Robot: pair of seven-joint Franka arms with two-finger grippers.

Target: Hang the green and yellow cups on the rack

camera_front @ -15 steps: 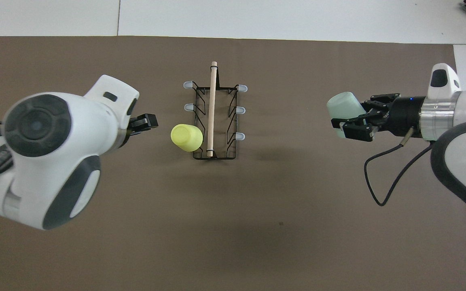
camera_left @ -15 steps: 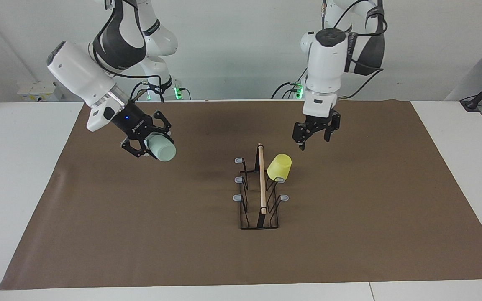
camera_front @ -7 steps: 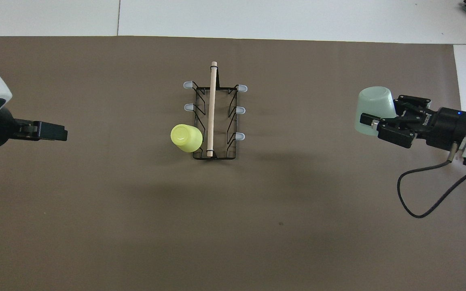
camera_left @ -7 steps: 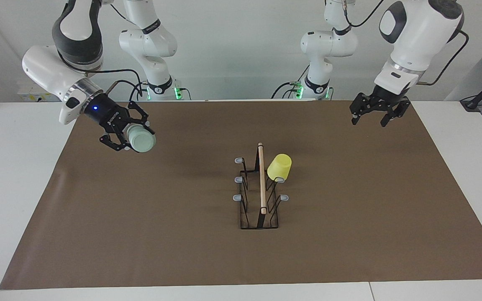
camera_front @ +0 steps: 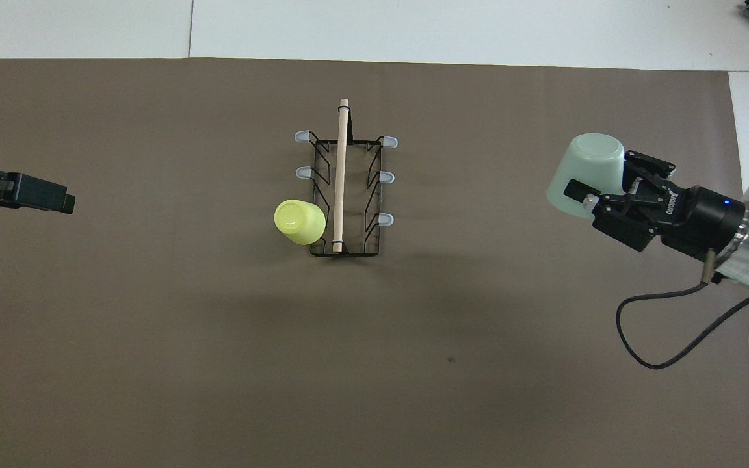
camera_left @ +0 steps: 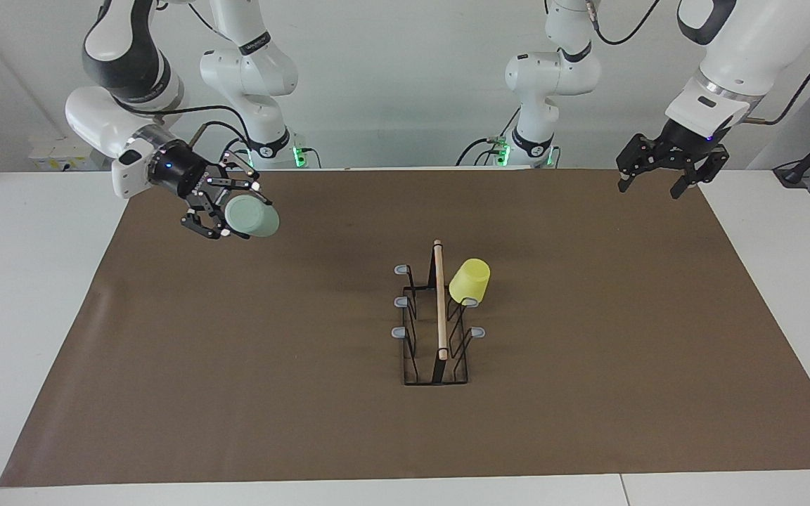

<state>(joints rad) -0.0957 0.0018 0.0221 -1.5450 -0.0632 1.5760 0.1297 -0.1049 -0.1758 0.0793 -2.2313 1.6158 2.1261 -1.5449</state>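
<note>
While your right gripper [camera_left: 226,211] pinches the green cup [camera_left: 252,217] in the air, well apart from the rack [camera_left: 435,323], a tilted approach could miss a free peg or knock off the yellow cup [camera_left: 470,280] already hung there. Left gripper [camera_left: 664,176] waits spread and empty, well apart from the rack.

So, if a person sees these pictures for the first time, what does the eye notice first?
Probably the yellow cup, hung upside down on a peg of the black wire rack in the middle of the brown mat, on the side toward the left arm's end. Next, the green cup held in the air by the right claw, over the mat toward the right arm's end. The left claw hangs open and empty over the mat's edge at the left arm's end.
</note>
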